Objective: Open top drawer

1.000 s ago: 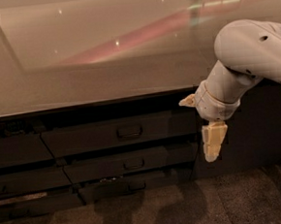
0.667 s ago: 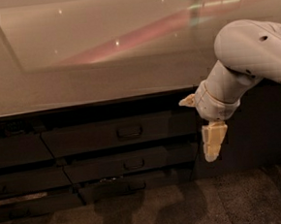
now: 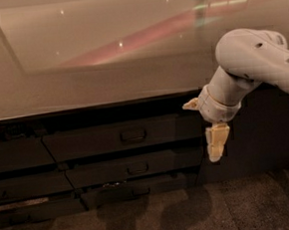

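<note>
We see the top drawer [image 3: 86,141] just under the front edge of the bench [image 3: 81,77], a long, flat, dark grey front that runs across the middle of the cabinet. A small dark bar handle [image 3: 133,136] sits at its centre. Only the front shows.

The pincer [image 3: 217,146] hangs to the right of the drawer, beside its right end, and points down towards the floor. It is well apart from the handle and holds nothing that we can see. It is open, but we cannot tell how far it stands in front of the cabinet face. It is cream-coloured and blocky, on a white, smooth, rounded arm [image 3: 252,56] that comes in from the right edge.

Below the top drawer lie two lower drawers [image 3: 104,172] with narrower fronts and similar handles, all matt and dark. More dark drawer fronts [image 3: 15,156] stand to the left, and a plain dark panel [image 3: 266,137] fills the cabinet behind the pincer.

The bench top is pale, smooth and glossy, with a pinkish streak of reflected light across it. Its front edge is straight and overhangs the drawers. The floor [image 3: 192,213] is dark and speckled, with soft shadows, and lies open in front of the cabinet.
</note>
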Robot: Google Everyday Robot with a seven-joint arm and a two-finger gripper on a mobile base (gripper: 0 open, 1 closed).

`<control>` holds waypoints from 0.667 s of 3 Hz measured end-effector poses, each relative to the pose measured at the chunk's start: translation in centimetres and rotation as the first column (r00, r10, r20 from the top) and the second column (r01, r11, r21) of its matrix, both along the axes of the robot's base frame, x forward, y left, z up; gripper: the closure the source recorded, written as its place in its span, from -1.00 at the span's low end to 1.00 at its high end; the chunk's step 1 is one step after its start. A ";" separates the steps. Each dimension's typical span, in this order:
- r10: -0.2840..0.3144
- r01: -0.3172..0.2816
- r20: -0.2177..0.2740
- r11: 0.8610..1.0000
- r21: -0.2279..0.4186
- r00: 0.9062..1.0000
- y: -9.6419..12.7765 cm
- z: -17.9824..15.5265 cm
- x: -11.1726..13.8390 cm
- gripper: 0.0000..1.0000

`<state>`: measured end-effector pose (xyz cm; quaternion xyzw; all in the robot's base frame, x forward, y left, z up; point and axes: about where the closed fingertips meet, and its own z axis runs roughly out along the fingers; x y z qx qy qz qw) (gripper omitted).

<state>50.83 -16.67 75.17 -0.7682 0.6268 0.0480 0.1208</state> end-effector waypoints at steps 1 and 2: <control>0.036 -0.035 -0.037 0.999 0.040 0.999 -0.8 -2.2 1.6 -1.00; 0.036 -0.035 -0.037 0.999 0.040 0.999 -0.8 -2.2 1.6 -1.00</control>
